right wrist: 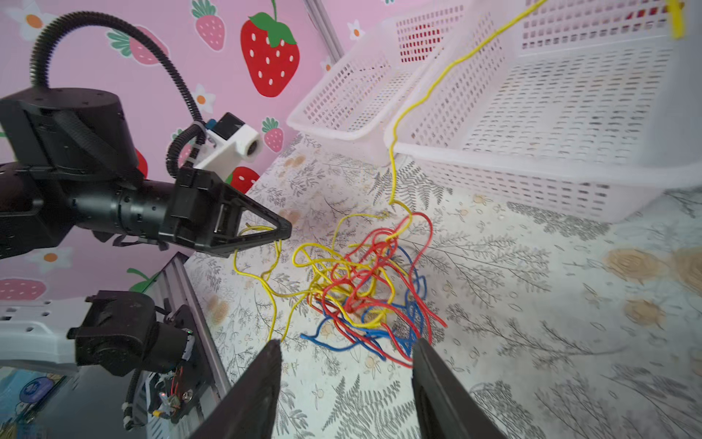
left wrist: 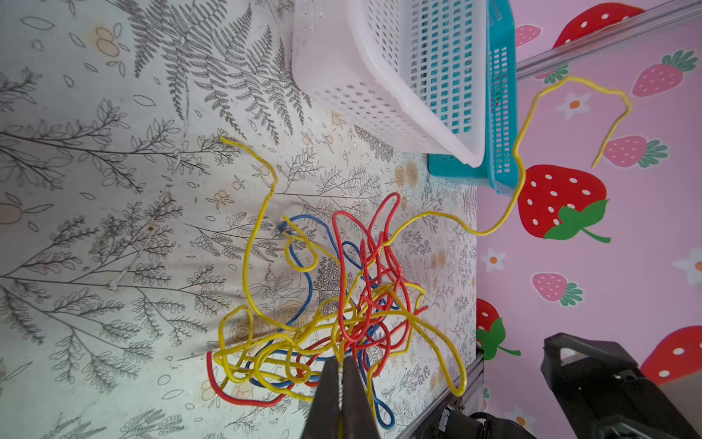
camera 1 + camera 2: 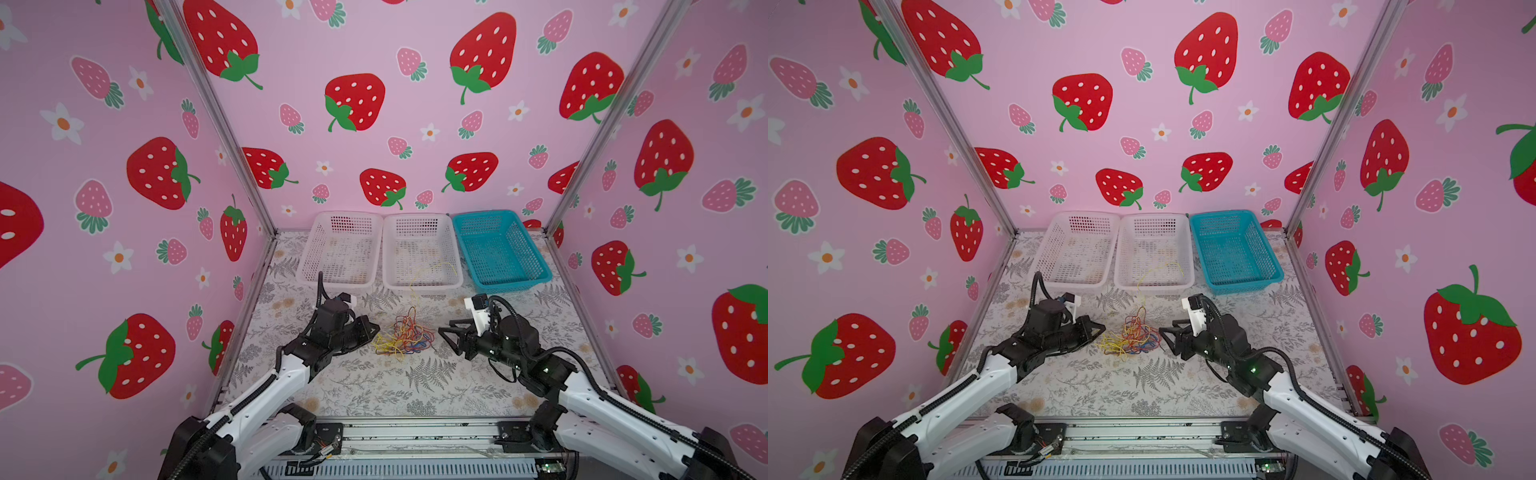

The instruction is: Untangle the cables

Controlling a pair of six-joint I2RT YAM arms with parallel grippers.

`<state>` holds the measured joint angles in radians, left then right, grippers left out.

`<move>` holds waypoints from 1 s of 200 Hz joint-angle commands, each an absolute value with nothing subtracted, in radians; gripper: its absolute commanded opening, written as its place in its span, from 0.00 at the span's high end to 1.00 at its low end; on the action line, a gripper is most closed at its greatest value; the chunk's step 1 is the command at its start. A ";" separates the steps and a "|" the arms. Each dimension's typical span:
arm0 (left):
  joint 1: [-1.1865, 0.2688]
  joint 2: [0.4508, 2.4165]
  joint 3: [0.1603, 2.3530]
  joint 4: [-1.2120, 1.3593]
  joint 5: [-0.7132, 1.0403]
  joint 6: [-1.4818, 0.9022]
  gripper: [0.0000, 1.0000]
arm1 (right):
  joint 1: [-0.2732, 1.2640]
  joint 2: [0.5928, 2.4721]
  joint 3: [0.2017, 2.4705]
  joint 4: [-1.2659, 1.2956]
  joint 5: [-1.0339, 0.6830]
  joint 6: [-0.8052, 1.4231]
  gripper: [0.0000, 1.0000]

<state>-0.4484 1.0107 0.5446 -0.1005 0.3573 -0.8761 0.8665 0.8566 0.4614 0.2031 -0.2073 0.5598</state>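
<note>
The cables [image 3: 405,337] [image 3: 1136,336] are a tangle of thin yellow, red and blue wires in the middle of the table. One yellow strand [image 3: 415,282] climbs from the tangle up over the middle white basket. My left gripper [image 3: 376,329] [image 2: 340,363] is at the tangle's left edge, shut on a yellow cable [image 2: 343,342] that runs between its fingers. My right gripper [image 3: 442,332] [image 1: 347,347] is at the tangle's right edge, well above the table. It is open, nothing lies between its fingers, and the nearest red and blue loops [image 1: 383,342] lie just ahead of its tips.
Three mesh baskets stand in a row at the back: a white one [image 3: 338,284], a second white one [image 3: 424,286] and a blue one [image 3: 515,287]. Strawberry-print walls close in the table on three sides. A metal rail [image 3: 415,432] runs along the front edge.
</note>
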 commanded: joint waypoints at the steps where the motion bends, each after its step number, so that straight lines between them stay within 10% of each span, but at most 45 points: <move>1: -0.463 1.009 0.597 -0.055 0.386 -0.883 1.00 | 0.887 0.960 0.517 0.373 -0.159 0.552 0.43; 109: -0.485 0.936 0.562 -0.063 0.380 -0.883 1.00 | 0.887 1.422 0.721 0.526 -0.035 0.480 0.48; 179: -0.485 0.915 0.509 -0.065 0.365 -0.873 1.00 | 0.886 1.367 0.760 0.484 -0.001 0.424 1.00; 200: -0.485 0.943 0.483 -0.060 0.359 -0.861 1.00 | 0.886 1.266 0.769 0.438 0.025 0.391 1.00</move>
